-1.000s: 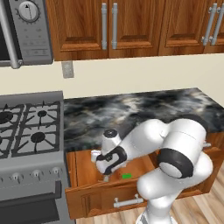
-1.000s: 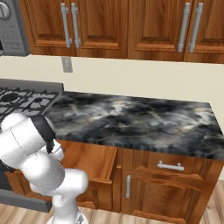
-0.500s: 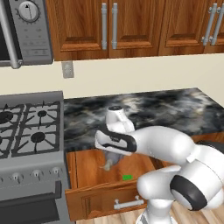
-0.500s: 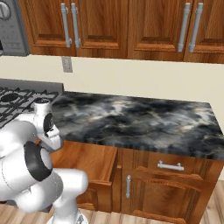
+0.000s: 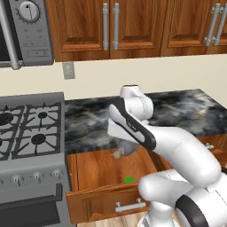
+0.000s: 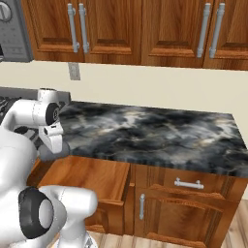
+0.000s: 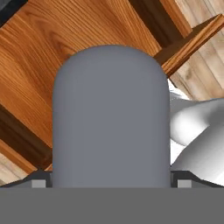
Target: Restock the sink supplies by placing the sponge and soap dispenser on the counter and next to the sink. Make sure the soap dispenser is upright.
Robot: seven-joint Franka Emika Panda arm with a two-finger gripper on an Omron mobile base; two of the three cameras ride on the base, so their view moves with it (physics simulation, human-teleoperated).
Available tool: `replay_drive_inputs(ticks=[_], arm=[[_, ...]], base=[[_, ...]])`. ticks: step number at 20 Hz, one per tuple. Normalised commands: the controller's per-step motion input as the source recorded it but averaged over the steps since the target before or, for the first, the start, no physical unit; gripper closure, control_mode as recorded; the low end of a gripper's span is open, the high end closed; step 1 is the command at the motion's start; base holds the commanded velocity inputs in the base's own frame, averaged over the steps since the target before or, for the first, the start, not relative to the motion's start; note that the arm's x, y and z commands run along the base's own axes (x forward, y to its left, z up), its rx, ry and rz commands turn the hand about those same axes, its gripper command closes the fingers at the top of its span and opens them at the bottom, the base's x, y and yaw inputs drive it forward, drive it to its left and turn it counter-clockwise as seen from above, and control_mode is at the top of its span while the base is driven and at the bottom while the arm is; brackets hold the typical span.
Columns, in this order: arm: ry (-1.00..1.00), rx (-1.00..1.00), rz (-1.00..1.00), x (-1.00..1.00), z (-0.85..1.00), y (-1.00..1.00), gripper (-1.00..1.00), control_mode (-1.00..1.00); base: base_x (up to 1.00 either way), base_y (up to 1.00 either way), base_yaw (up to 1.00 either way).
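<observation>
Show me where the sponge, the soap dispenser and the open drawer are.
sponge [image 5: 129, 179], left base view, middle of its green top.
soap dispenser [image 7: 111, 118], hand view, middle of its grey body.
open drawer [image 5: 95, 168], left base view, bare wooden floor.

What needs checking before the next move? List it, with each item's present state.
1. Grip on the grey cylindrical soap dispenser: ok, it sits between both fingertips of the end effector.
2. Dispenser upright: not ok, in the left base view its nozzle points sideways.
3. Dispenser clear of the open wooden drawer: cannot tell.
4. Flat green sponge on the black marbled counter: not ok, it lies in the drawer.
5. Spot next to the sink: cannot tell.
</observation>
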Motion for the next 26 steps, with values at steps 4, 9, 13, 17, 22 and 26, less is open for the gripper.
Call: replay_drive_inputs(ticks=[4,9,13,17,22,26], arm=[[0.01,0.01,-0.19,-0.51,0.61,-0.46,1.00,-1.00],[0.06,0.00,-0.06,0.00,-0.03,-0.01,1.00,-1.00],[0.01,0.00,0.00,0.05,-0.02,-0.04,1.00,-1.00],[-0.03,0.00,0.01,-0.08,0.00,-0.06,1.00,1.00],[0.00,0.00,0.00,0.00,0.00,0.00,1.00,1.00],[0.00,0.00,0.00,0.00,0.00,0.00,1.00,1.00]], base=[[0.00,0.00,0.00],[0.00,0.00,0.00],[0.00,0.00,0.00],[-0.67,-0.04,0.16],[-0.70,0.21,0.51],[-0.27,0.34,0.70]])
